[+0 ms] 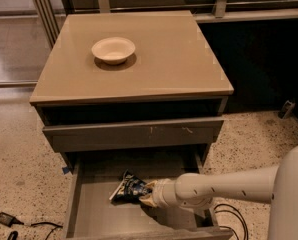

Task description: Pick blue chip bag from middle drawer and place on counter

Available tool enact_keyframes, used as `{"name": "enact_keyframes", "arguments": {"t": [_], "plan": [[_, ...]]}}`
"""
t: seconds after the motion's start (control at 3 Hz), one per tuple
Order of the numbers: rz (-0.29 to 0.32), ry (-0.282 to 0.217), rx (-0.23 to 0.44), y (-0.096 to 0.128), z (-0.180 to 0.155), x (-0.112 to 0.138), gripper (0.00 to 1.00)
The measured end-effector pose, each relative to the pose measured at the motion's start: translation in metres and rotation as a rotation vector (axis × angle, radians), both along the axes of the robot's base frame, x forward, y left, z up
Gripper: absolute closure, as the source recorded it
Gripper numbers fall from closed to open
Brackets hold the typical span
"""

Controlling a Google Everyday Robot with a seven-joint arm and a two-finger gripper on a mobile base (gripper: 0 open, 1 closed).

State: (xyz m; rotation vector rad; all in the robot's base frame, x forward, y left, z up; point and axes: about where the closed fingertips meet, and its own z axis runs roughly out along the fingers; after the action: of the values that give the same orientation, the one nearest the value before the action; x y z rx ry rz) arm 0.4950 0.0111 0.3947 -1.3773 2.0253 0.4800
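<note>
The blue chip bag [129, 187] lies crumpled on the bare grey floor of the open middle drawer [96, 210], near its middle back. My gripper [147, 198] reaches in from the right on a white arm and sits right against the bag's right end, low in the drawer. The tan counter [164, 59] is the top slab of the cabinet, above and behind the drawer.
A pale bowl [113, 49] stands on the counter's left back part. A closed drawer front with small pale scratches [134, 134] overhangs the open drawer. Cables lie on the speckled floor at the lower left [4, 221] and by the arm [229, 214].
</note>
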Motion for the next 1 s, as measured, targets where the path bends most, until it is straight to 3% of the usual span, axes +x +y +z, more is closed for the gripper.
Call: {"name": "enact_keyframes", "arguments": {"t": [0.33,0.67,1.0], "plan": [[0.0,0.0,0.0,0.0,0.0,0.0,0.93],[0.0,0.0,0.0,0.0,0.0,0.0,1.0],[0.025,-0.006,0.017,0.003,0.019,0.003,1.0]]}}
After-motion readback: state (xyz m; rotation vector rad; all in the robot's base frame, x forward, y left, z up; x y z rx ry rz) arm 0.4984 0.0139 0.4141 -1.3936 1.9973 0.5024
